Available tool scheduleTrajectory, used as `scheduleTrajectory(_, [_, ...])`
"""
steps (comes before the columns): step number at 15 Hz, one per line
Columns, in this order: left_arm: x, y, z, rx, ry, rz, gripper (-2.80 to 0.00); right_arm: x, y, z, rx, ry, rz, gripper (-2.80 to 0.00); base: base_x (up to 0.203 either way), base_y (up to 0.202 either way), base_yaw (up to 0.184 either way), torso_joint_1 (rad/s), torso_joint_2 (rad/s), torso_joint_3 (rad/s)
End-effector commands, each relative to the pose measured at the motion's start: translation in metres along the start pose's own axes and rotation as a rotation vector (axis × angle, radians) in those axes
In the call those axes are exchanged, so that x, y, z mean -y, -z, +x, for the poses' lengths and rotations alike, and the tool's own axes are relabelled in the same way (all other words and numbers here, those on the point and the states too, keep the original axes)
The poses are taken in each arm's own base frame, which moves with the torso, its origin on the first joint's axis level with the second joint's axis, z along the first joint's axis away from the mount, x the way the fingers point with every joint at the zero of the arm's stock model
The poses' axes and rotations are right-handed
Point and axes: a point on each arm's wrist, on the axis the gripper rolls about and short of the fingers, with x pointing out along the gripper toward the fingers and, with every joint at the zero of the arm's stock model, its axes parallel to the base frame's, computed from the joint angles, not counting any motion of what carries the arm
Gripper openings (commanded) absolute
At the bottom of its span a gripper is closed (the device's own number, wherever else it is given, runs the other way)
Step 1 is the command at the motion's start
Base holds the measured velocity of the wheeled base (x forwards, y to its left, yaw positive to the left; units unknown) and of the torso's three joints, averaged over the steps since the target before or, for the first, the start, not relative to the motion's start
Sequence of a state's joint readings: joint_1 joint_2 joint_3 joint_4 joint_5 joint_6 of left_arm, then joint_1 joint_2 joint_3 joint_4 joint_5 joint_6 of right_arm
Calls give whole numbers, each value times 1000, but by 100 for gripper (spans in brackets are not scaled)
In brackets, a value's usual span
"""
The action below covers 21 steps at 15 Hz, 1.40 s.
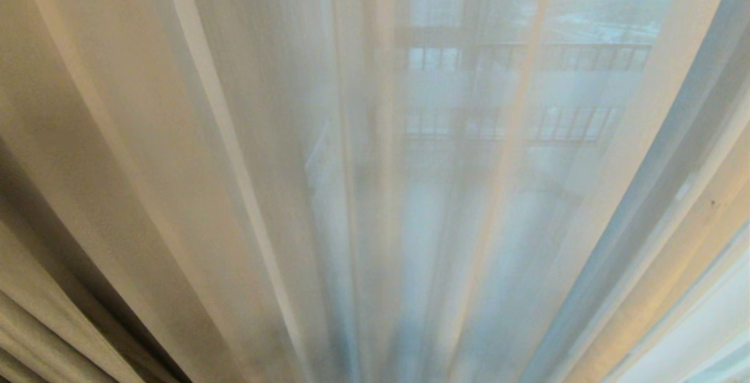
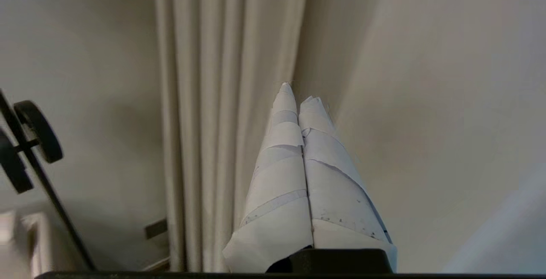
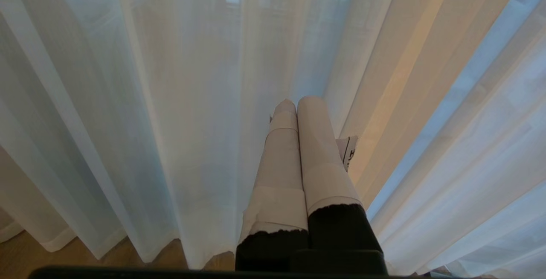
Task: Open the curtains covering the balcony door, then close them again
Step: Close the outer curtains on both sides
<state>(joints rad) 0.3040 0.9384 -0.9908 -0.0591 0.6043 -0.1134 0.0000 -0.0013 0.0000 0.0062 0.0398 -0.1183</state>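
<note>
Straight ahead of the head camera the curtains [image 1: 252, 154] hang drawn — thin white sheers through which the balcony door [image 1: 474, 55] and a dark railing [image 1: 527, 55] show dimly. Left claw [image 2: 298, 93], tape-wrapped, is pressed shut and empty beside the heavy beige drape [image 2: 226, 57]. Right claw [image 3: 296, 102] — shut too, holding nothing — points at the sheers' folds.

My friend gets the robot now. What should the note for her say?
Left end effector: shut, empty, pointing at the drapes.
Right end effector: shut, empty, close in front of the sheers.
Sheers hang across the whole head view; the railing shows through them.
Done: nothing seen yet; the curtains are not open.
Left: open them, then close them again.
</note>
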Motion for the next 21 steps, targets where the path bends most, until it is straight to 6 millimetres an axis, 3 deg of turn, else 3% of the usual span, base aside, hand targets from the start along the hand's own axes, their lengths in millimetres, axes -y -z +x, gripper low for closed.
scheduleTrajectory(1, [29, 6, 65, -75, -91, 42, -280, 0, 0, 0, -1, -2, -1, -280, 0, 0, 0, 0, 0, 0])
scheduleTrajectory(3, [36, -3, 104, -57, -157, 29, -280, 0, 0, 0, -1, 0, -1, -280, 0, 0, 0, 0, 0, 0])
scheduleTrajectory(7, [25, -6, 170, -49, -274, 38, -280, 0, 0, 0, -1, 0, -1, -280, 0, 0, 0, 0, 0, 0])
scheduleTrajectory(8, [23, -5, 183, -49, -288, 40, 0, 0, 0, 0, -1, -1, -1, -280, 0, 0, 0, 0, 0, 0])
scheduleTrajectory(13, [9, 4, 235, -63, -371, 49, 0, 0, 0, 0, -1, 0, -1, -280, 0, 0, 0, 0, 0, 0])
scheduleTrajectory(17, [8, 18, 249, -102, -380, 62, 0, 0, 0, 0, -2, 0, -1, -280, 0, 0, 0, 0, 0, 0])
scheduleTrajectory(21, [12, 32, 276, -129, -368, 71, 0, 0, 0, 0, -2, -1, -1, -280, 0, 0, 0, 0, 0, 0])
